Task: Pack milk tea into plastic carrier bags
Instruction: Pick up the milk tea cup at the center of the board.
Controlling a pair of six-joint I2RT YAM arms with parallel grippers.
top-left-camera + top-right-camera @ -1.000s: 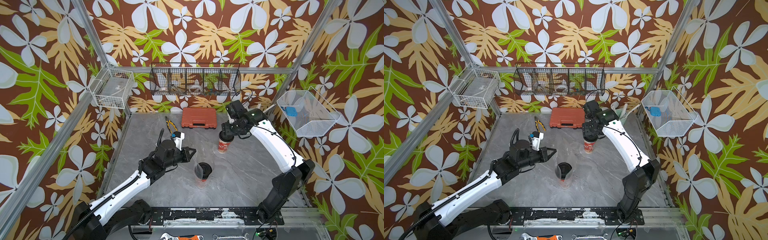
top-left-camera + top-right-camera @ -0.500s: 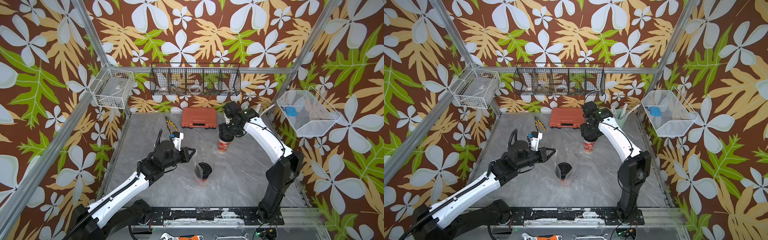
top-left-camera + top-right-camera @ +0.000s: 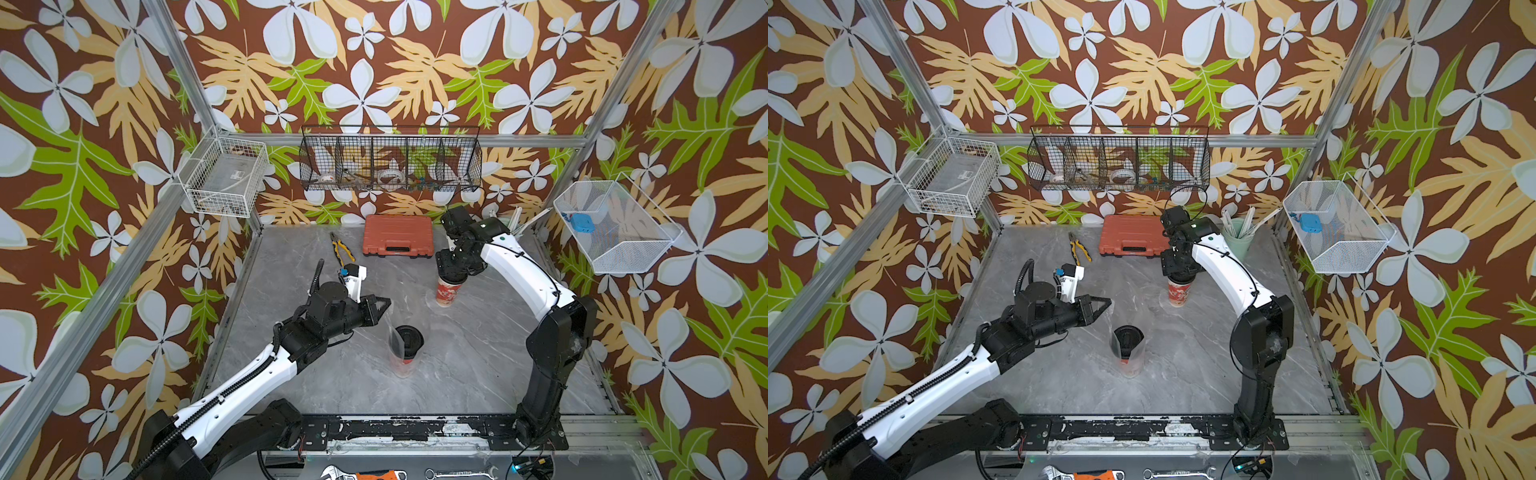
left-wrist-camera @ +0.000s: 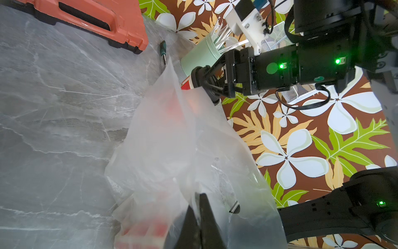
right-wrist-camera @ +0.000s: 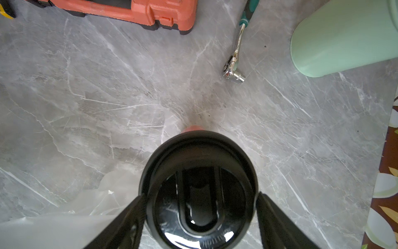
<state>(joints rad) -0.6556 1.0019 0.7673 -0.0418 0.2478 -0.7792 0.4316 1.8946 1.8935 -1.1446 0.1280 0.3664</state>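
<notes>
The left hand (image 3: 384,302) is clenched on the top edge of a clear carrier bag (image 3: 395,351) standing in the middle of the grey surface (image 3: 478,365), with one milk tea cup (image 3: 409,341) already inside it, black lid up. Farther back the right hand (image 3: 451,275) reaches straight down and grasps the second milk tea cup (image 3: 448,294) by its black lid, fingers (image 5: 273,222) pressed to either side of the rim, and loose clear film (image 5: 53,226) lies just beside that cup. Close behind it sit an orange tool case (image 3: 395,235), a ratchet (image 5: 235,54) and a pale green cup of straws (image 3: 1237,243), with yellow pliers (image 3: 340,246) nearer the left arm.
</notes>
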